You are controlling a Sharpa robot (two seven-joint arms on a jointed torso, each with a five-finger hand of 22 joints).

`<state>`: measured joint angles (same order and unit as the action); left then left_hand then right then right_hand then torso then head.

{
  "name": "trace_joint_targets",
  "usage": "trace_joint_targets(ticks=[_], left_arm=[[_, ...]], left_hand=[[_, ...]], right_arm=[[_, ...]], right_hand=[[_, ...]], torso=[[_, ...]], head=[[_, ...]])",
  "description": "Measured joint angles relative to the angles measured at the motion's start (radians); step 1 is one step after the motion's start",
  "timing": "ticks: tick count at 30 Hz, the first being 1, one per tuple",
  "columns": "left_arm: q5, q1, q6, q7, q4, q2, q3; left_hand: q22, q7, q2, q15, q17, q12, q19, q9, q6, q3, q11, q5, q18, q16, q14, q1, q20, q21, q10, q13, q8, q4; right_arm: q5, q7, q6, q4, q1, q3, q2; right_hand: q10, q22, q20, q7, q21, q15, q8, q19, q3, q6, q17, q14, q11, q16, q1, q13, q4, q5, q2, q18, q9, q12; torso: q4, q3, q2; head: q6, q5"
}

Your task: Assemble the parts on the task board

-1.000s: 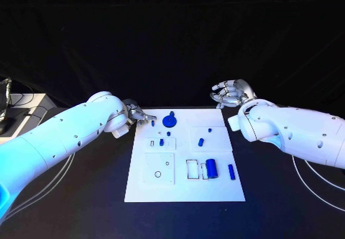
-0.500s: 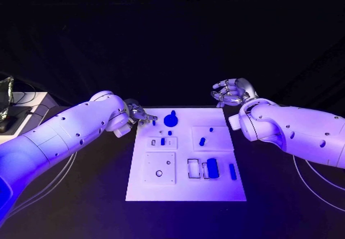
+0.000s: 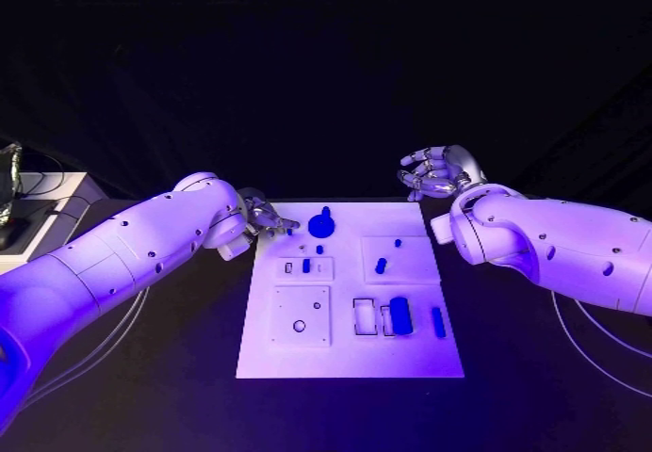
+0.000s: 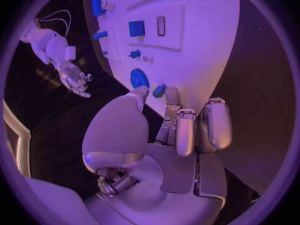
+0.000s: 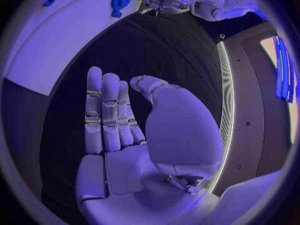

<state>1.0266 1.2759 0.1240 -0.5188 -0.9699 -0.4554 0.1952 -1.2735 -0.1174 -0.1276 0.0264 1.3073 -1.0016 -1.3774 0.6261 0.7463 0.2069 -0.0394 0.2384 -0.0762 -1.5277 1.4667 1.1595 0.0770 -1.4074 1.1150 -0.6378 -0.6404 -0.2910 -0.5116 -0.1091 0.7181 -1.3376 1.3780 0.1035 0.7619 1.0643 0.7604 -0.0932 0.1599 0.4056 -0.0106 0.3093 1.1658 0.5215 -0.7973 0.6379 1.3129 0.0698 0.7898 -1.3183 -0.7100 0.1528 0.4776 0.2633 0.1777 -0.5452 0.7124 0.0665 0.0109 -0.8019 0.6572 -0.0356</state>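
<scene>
The white task board [image 3: 350, 350] lies mid-table. At its far left corner a small blue peg [image 3: 289, 233] stands beside a round blue part [image 3: 322, 226]. My left hand [image 3: 262, 223] reaches in from the board's left edge. In the left wrist view its thumb and one finger straddle the peg [image 4: 159, 90], just short of the round part [image 4: 139, 78], and the other fingers are curled in. My right hand [image 3: 435, 174] hovers off the board's far right corner. Its fingers [image 5: 103, 112] are straight and hold nothing.
Near the board's right front lie a blue cylinder [image 3: 399, 314] and a blue bar [image 3: 437, 322]. Smaller blue pieces [image 3: 381, 266] sit on raised white blocks in the middle. A side stand with cables [image 3: 34, 202] is far left.
My left hand's fingertips have edged slightly closer round the small peg. The right hand has stayed where it was.
</scene>
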Motion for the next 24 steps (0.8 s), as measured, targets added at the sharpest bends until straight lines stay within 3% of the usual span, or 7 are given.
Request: trace_joint_targets(ticks=[8, 16, 24], left_arm=[[-0.002, 0.000, 0.000, 0.000, 0.004, 0.002, -0.001], [-0.007, 0.000, -0.001, 0.001, 0.006, 0.002, -0.002], [-0.020, 0.001, 0.001, 0.008, 0.007, 0.004, -0.004]], left_hand=[[-0.003, 0.003, 0.000, 0.000, 0.000, 0.000, 0.000, 0.000, 0.003, 0.002, 0.000, 0.000, 0.000, 0.000, 0.000, 0.000, 0.000, -0.004, 0.000, -0.002, 0.000, -0.002], [-0.003, 0.007, 0.056, 0.000, 0.000, 0.000, 0.000, -0.003, 0.013, 0.048, 0.007, 0.000, 0.000, -0.004, 0.000, 0.063, 0.000, -0.003, -0.008, 0.012, -0.014, 0.000], [-0.002, 0.007, 0.065, 0.000, 0.000, 0.016, 0.000, 0.001, 0.013, 0.131, 0.011, 0.000, 0.000, -0.004, 0.000, 0.140, 0.000, -0.003, -0.029, 0.043, -0.030, 0.002]], right_arm=[[0.001, 0.000, 0.000, 0.000, 0.000, 0.000, -0.001], [0.001, 0.001, 0.000, 0.002, 0.000, 0.000, -0.002], [0.001, 0.003, -0.001, 0.004, 0.000, 0.000, -0.004]], right_hand=[[0.000, -0.001, 0.000, 0.000, 0.000, 0.000, 0.000, 0.000, 0.003, 0.000, -0.001, 0.000, 0.000, 0.000, 0.000, 0.002, -0.003, 0.000, 0.000, 0.000, -0.001, 0.000], [0.000, -0.003, 0.000, 0.000, -0.006, 0.000, 0.000, 0.000, 0.000, 0.000, -0.001, 0.000, 0.000, -0.006, 0.000, 0.004, -0.006, 0.000, 0.000, 0.000, -0.001, 0.000], [0.001, -0.003, 0.000, 0.000, -0.006, 0.000, 0.000, 0.000, 0.000, 0.000, -0.001, 0.000, 0.001, -0.006, 0.000, 0.004, -0.005, 0.000, 0.000, 0.000, -0.001, 0.000]], torso=[[0.0008, -0.0005, 0.000], [0.0012, -0.0006, 0.001], [0.0019, -0.0009, 0.001]], head=[[0.005, -0.002], [0.006, -0.002], [0.006, 0.000]])
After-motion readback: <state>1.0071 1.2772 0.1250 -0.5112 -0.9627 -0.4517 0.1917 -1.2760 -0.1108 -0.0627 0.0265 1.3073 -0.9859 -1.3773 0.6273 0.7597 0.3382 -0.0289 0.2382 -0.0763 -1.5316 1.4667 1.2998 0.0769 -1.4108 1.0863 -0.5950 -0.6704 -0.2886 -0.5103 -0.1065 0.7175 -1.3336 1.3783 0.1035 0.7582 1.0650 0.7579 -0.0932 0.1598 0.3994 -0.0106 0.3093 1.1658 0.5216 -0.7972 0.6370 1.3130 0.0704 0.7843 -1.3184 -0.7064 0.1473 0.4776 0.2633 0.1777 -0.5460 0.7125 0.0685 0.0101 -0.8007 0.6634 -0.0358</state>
